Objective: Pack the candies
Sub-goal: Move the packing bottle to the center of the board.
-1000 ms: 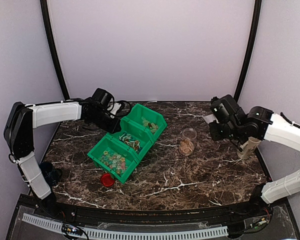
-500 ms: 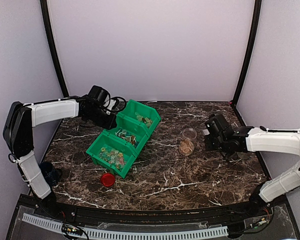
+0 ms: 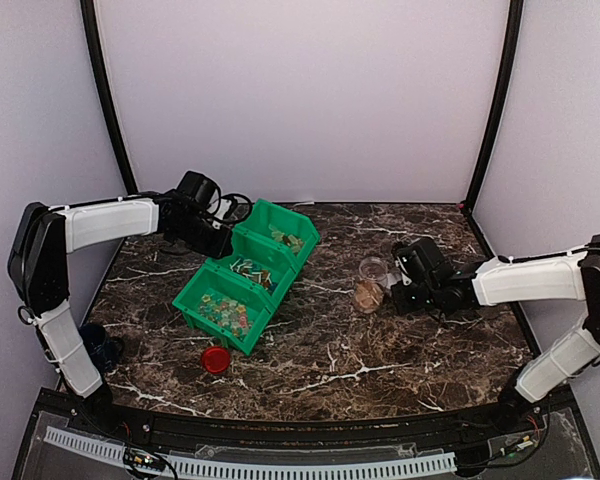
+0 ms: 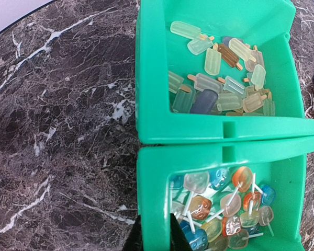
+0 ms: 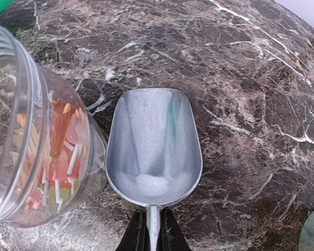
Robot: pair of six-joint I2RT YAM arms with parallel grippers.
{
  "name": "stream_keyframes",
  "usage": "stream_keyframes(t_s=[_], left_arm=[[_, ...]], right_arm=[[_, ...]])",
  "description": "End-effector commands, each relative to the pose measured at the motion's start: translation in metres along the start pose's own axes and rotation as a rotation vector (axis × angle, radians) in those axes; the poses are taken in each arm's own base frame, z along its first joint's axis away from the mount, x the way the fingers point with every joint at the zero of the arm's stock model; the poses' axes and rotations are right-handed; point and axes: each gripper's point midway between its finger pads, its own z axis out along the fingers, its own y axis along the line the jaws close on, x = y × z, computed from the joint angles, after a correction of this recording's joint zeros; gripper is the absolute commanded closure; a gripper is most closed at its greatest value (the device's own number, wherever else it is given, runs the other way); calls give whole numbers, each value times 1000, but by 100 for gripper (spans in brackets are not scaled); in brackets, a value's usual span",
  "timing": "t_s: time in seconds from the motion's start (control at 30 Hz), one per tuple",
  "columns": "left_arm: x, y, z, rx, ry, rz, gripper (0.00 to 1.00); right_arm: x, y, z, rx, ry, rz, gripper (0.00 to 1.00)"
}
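Many loose candies point(image 4: 220, 198) sat in the green bin point(image 4: 209, 137) ahead of L gripper point(image 4: 153, 230), clamped on its wall; R gripper point(image 5: 149, 222) pinched an empty scoop point(image 5: 154, 144) beside the jar point(image 5: 36, 146); prob light, slippery, so scoop under 'em, don't pinch.

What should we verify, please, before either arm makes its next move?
1. Scoop handle clamped in right jaws: ok.
2. Scoop bowl empty: ok.
3. Jar lid off: ok, red lid lies on the table.
4. Left jaws pinch the green bin wall: ok.
5. Candies in the bin to scoop: ok.
6. Scoop clear of jar: cannot tell.
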Motion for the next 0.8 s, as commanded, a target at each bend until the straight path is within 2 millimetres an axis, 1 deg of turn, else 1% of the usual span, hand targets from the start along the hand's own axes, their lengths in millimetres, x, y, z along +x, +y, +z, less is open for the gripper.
stream_keyframes(t_s=[0.0,0.2,0.43,0.5,0.57,0.67,0.77], left_arm=[[-44,-8,-27,45,-139,-20,100],[-45,-7,-26,42,-139,-20,100],[-46,5,-30,7,-146,-22,100],[-46,8,-31,4,-144,-21,100],[-46,9,-30,6,-141,-13,100],[-43,5,-29,23,-131,18,100],[-40,0,-27,55,-128,55,100]], right_arm=[[-4,34,-1,-96,-21,-84,100],[-8,70,-4,-163,-41,-153,100],[-13,109,-12,-278,-78,-263,100],[-13,116,-14,-290,-70,-303,100],[-16,115,-15,-270,-61,-324,100],[-26,100,-19,-178,-54,-354,100],[-50,82,-33,-112,-78,-376,100]])
